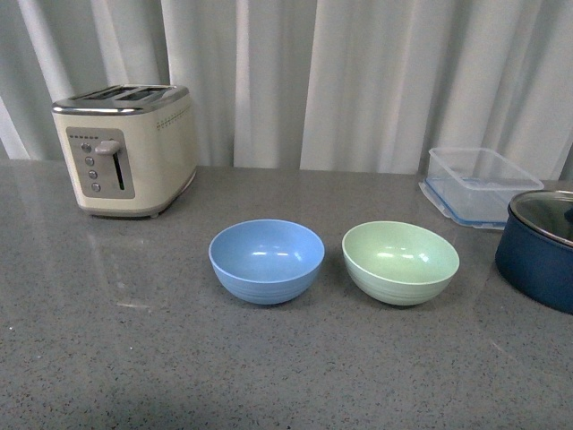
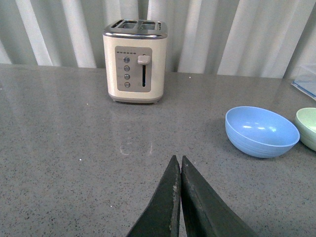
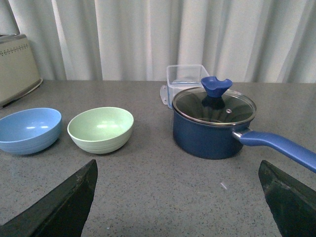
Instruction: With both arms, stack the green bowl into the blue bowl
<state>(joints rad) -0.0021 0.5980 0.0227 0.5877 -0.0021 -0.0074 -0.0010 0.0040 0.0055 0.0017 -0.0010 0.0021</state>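
Observation:
The light blue bowl (image 1: 266, 260) and the pale green bowl (image 1: 400, 262) stand upright side by side on the grey counter, a small gap between them, both empty. Neither arm shows in the front view. In the left wrist view my left gripper (image 2: 178, 160) is shut with nothing in it, well short of the blue bowl (image 2: 261, 131); only an edge of the green bowl (image 2: 308, 127) shows there. In the right wrist view my right gripper (image 3: 177, 170) is wide open over bare counter, with the green bowl (image 3: 100, 129) and blue bowl (image 3: 28, 130) ahead of it.
A cream toaster (image 1: 125, 148) stands at the back left. At the right are a clear plastic container (image 1: 479, 184) and a dark navy pot (image 3: 213, 122) with glass lid and long blue handle (image 3: 279, 147), close to the green bowl. White curtains hang behind.

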